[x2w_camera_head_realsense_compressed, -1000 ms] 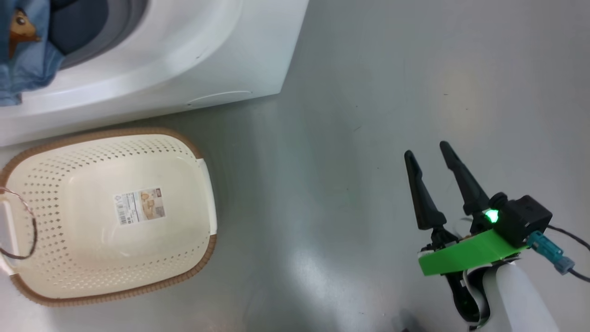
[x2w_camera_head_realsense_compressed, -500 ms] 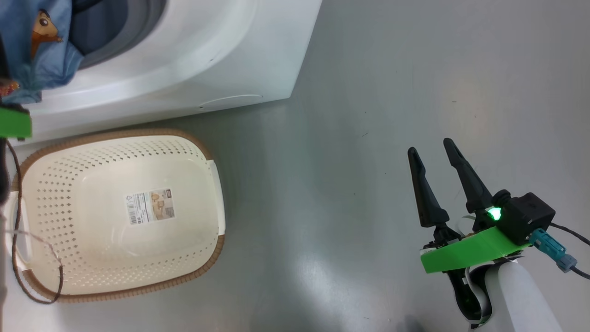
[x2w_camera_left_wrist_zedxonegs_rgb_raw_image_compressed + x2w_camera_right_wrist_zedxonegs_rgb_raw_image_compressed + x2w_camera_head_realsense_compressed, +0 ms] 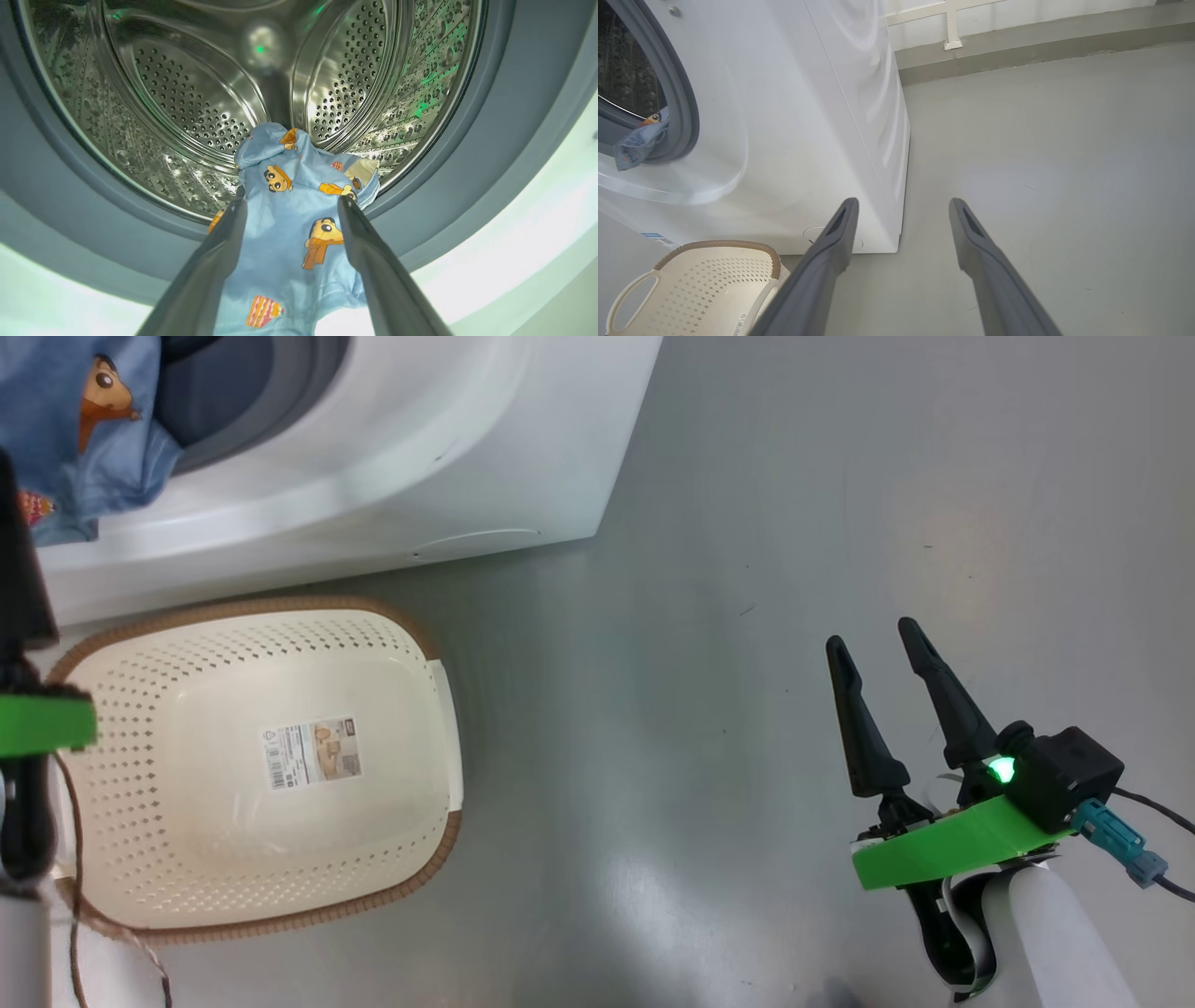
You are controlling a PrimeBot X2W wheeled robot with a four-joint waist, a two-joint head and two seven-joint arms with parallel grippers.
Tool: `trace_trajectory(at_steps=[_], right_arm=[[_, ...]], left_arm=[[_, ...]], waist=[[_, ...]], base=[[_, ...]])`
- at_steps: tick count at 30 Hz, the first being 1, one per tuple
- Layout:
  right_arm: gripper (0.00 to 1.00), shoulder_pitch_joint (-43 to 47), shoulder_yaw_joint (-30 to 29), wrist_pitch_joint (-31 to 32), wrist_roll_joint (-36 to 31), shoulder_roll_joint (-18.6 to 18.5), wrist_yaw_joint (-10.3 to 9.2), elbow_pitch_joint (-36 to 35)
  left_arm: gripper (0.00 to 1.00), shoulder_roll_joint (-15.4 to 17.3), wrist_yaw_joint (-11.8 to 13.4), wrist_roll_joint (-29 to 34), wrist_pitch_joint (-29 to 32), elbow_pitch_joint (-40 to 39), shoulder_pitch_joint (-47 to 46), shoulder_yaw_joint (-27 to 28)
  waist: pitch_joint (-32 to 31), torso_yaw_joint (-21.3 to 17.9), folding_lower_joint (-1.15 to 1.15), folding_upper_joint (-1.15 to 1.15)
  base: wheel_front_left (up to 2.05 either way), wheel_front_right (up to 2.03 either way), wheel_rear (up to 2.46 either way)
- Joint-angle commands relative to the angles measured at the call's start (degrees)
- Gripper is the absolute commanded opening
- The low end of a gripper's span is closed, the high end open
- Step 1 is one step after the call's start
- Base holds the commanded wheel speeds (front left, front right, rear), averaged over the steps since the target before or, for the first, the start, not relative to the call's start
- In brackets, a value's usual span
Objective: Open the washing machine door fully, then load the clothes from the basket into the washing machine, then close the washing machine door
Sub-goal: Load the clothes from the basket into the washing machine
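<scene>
The clothes [image 3: 289, 224], light blue with orange cartoon bears, hang over the grey rubber ring [image 3: 490, 140] of the washing machine [image 3: 420, 448], partly inside the steel drum [image 3: 187, 93]. My left gripper [image 3: 293, 198] is open, its fingers wide apart on either side of the cloth. The same clothes [image 3: 84, 439] show at the head view's top left and in the right wrist view [image 3: 637, 142]. The cream basket [image 3: 280, 607] stands on the floor before the machine, holding nothing but its sticker. My right gripper [image 3: 870, 635] hovers open over bare floor at the right. The washing machine door is out of view.
My left arm's green bracket [image 3: 42, 723] and a brown cable [image 3: 75, 859] sit over the basket's left end. The basket [image 3: 719, 245] and machine front [image 3: 808, 116] lie left of my right gripper [image 3: 903, 201]. Grey floor spreads to the right, up to a wall base [image 3: 1017, 42].
The head camera has shifted, sliding the scene slightly right. My left arm's green bracket has come down the head view from the machine's front to beside the basket. The right gripper has held still.
</scene>
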Motion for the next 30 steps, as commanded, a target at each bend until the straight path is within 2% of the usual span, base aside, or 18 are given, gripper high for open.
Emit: trace_trajectory(at_steps=[1,12,21,30], right_arm=[[1.00,0.5,1.4,-0.3,0.5,0.1,0.16,-1.0],[1.00,0.6,1.5,-0.3,0.8,0.1,0.16,-0.9],[1.00,0.2,1.9,-0.3,0.7,0.1,0.16,-0.7],[1.00,0.1,2.2,-0.3,0.6,0.1,0.16,-0.4]], left_arm=[[1.00,1.9,0.1,0.5,-0.3,-2.0,2.2,3.2],[1.00,-1.5,-0.2,2.4,-0.3,-5.1,10.9,8.2],[1.00,-4.2,-0.2,3.5,-0.3,-5.1,17.0,9.3],[1.00,-4.7,-0.2,3.9,-0.3,-5.5,22.3,10.1]], waist=[[-0.1,0.0,0.00,0.00],[-0.2,0.2,0.00,0.00],[-0.1,0.3,0.00,0.00],[-0.3,0.5,0.00,0.00]], base=[[0.00,0.00,0.00],[0.00,0.00,0.00],[0.00,0.00,0.00],[0.00,0.00,0.00]])
